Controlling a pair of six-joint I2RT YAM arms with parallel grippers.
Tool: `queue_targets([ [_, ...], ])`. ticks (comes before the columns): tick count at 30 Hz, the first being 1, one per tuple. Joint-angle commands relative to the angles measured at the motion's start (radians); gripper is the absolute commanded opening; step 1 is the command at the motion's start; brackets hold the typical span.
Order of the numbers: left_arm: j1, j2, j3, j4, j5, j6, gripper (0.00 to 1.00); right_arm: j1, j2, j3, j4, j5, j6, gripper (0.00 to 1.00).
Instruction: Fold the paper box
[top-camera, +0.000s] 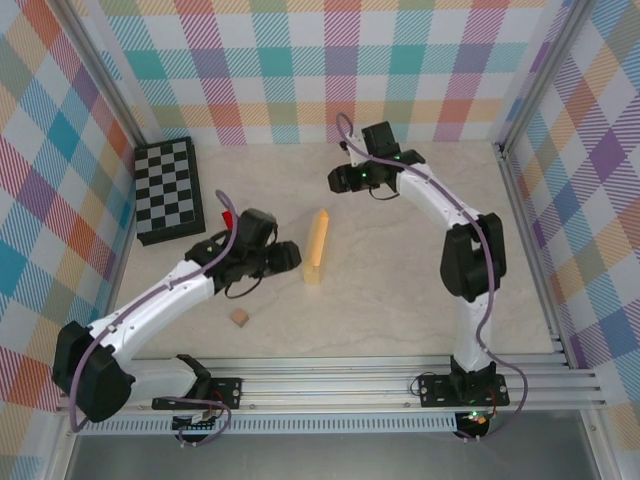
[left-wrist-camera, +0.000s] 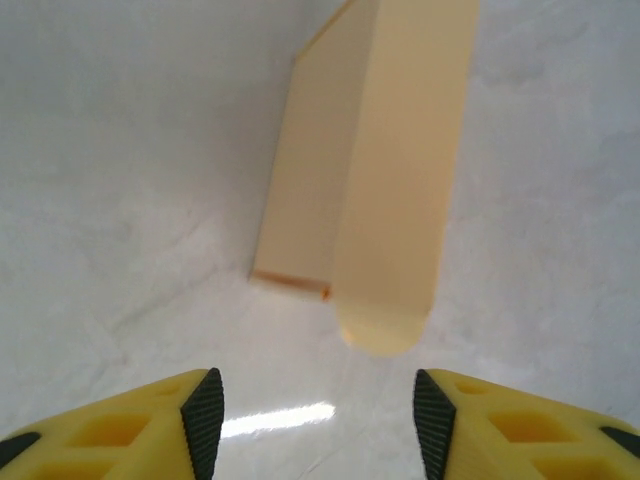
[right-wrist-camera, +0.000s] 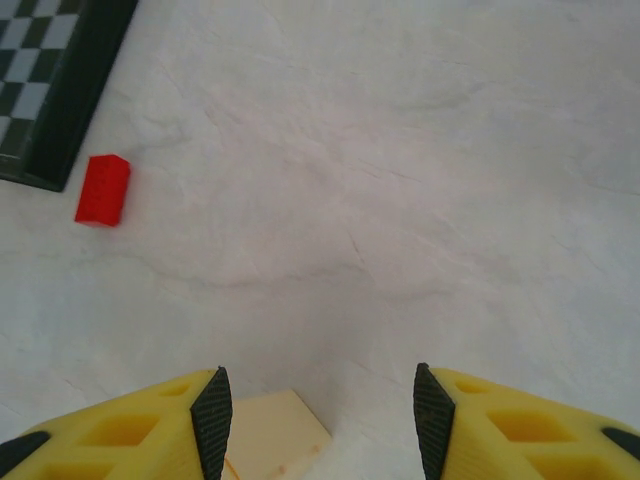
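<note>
paper box (top-camera: 317, 247) rests compact on desk (top-camera: 400, 300); left gripper (left-wrist-camera: 318, 420) and right gripper (right-wrist-camera: 322, 420) open, empty, apparently poised for approach.

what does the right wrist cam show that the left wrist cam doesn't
Right wrist, not left wrist: the small red block on the table beside a corner of the chessboard, and the right pincer, open and empty.
Left wrist, not right wrist: the left pincer, open, facing the long side of the paper box and its rounded flap end.
Both: the paper box, just a pale corner near the fingers in the right wrist view, and the table.
</note>
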Motion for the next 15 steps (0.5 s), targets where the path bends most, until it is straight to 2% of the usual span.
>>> queue_targets([
  [1, -0.045, -0.060, -0.128, 0.120, 0.016, -0.153, 0.39, 0.003, 0.063, 0.077, -0.087, -0.171, 0.137, 0.54],
  [2, -0.065, -0.062, -0.152, 0.151, 0.001, -0.159, 0.35, 0.003, 0.075, 0.081, -0.075, -0.194, 0.165, 0.54],
  [7, -0.087, 0.000, -0.185, 0.204, -0.064, -0.131, 0.34, 0.003, 0.106, 0.063, -0.043, -0.294, 0.261, 0.54],
  [15, -0.075, 0.227, -0.130, 0.240, -0.091, -0.187, 0.34, 0.003, 0.031, -0.107, 0.040, -0.369, 0.314, 0.53],
])
